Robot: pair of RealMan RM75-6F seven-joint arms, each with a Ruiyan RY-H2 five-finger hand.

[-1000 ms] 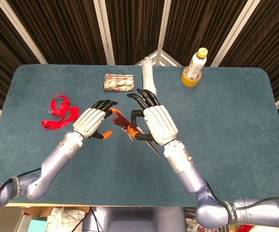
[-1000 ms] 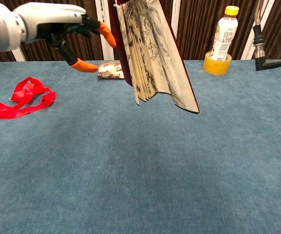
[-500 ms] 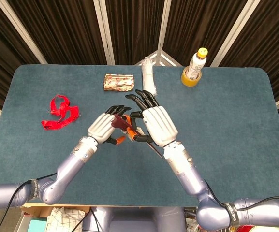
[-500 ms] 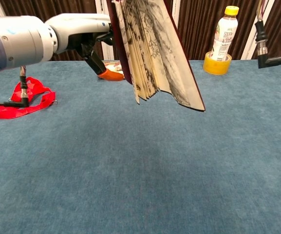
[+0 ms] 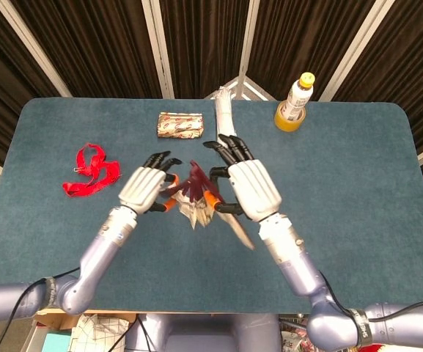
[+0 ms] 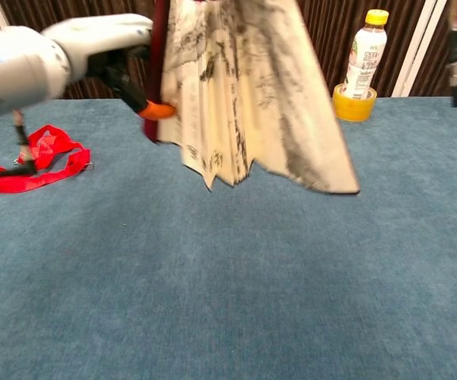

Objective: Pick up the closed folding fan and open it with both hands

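Above the blue table (image 5: 358,191), the folding fan (image 6: 244,103) hangs partly spread: left hand (image 5: 144,187) pinches its dark red outer rib, right hand (image 5: 249,189) clamps the opposite edge. The opening step appears underway; next, pull the ribs wider apart.

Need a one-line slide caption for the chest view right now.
Left hand grips the dark outer rib of the folding fan, held partly spread above the blue table.

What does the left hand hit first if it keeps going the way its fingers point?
The fan. The left hand points up and right across the table, and its fingertips are already at the fan's left edge. Beyond that, likely the right hand, though depth there is unclear.
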